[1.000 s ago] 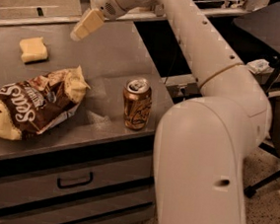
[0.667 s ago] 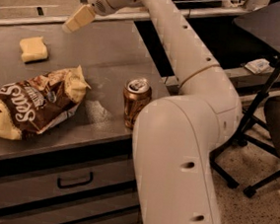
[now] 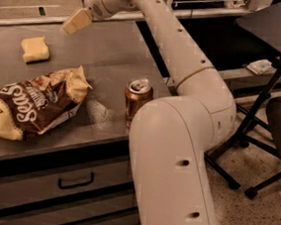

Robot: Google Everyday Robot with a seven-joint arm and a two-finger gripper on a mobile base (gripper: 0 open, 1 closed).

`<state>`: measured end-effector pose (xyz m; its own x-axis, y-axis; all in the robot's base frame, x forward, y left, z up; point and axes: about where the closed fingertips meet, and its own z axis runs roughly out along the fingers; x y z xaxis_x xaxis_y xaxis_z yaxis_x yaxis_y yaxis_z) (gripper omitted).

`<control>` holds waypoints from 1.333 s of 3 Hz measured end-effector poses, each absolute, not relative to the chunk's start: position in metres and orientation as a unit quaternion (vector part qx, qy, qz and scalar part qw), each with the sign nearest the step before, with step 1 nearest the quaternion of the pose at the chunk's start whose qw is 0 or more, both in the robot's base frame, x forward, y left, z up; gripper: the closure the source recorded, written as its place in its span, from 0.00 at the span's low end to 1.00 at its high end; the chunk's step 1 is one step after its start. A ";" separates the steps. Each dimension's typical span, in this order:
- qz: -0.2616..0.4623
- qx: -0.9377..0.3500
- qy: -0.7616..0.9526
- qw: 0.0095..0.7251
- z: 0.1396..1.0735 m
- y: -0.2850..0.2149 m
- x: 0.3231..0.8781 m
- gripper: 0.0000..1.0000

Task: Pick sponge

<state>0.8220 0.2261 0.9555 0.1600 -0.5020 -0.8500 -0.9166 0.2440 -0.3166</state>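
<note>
The sponge [image 3: 35, 49] is a small pale yellow block with rounded corners, lying flat at the back left of the grey counter [image 3: 111, 57]. My gripper [image 3: 75, 21] hangs above the counter, up and to the right of the sponge, clearly apart from it. Its pale yellow end points down-left toward the sponge. Nothing is held in it. My white arm reaches across from the lower right of the camera view.
A brown-and-yellow chip bag [image 3: 29, 104] lies at the front left of the counter. A soda can [image 3: 137, 102] stands upright near the counter's front edge, close to my arm. A drawer with a handle [image 3: 75, 183] sits below. A dark table and chair legs [image 3: 258, 126] stand at the right.
My gripper has moved left across the counter toward the sponge, and the arm has swung with it. The sponge, bag and can have not moved.
</note>
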 end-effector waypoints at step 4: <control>0.253 -0.537 0.619 0.515 0.917 0.271 0.824 0.00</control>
<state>0.8242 0.2713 0.9168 0.1064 -0.4031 -0.9089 -0.9246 0.2961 -0.2396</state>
